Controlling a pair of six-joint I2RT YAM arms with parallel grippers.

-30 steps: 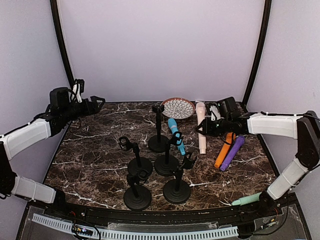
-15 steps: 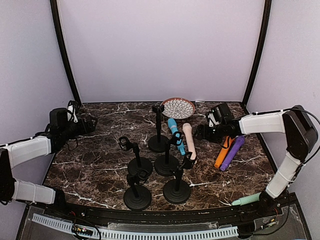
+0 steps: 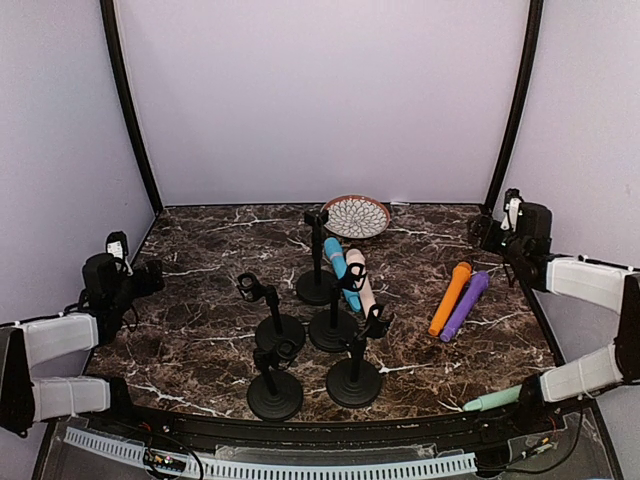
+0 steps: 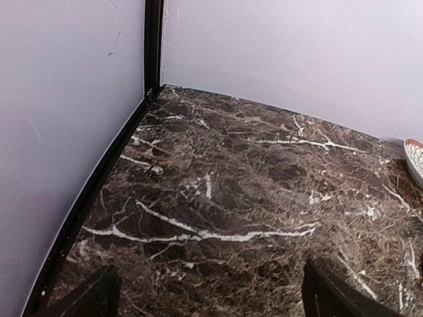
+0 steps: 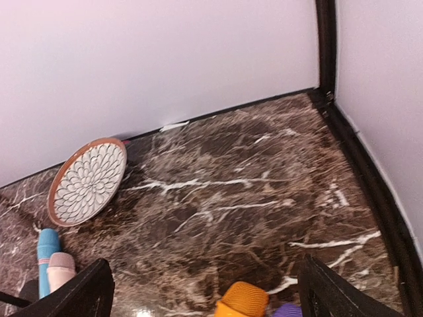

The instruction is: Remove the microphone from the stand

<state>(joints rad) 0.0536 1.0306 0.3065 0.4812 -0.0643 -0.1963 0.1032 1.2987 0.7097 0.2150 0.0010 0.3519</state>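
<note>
Top external view takes in the dark marble table [image 3: 200, 300], with a tight cluster of five black stands [image 3: 333, 330] at its middle and a patterned plate [image 3: 356, 215] propped against the back wall behind them. The blue microphone [image 3: 335, 258] lies slanted on the table behind the middle stand. A pink microphone [image 3: 358, 275] rests right alongside and touches it; whether the pink one is clipped or only leaning I cannot tell. An orange microphone [image 3: 450, 298] and a purple microphone [image 3: 466, 304] lie side by side on the table to the right, well apart from the stands, and a green microphone [image 3: 492, 400] sits at the near right edge. Both arms hang at the sides, far from the cluster, and the left gripper [image 4: 211, 300] and the right gripper [image 5: 205, 297] each have their fingers spread wide with nothing between them. The likely trouble is crowding: a claw reaching in for the blue microphone could catch a neighbouring stand and topple it, or nudge the pink one loose so it rolls.
</note>
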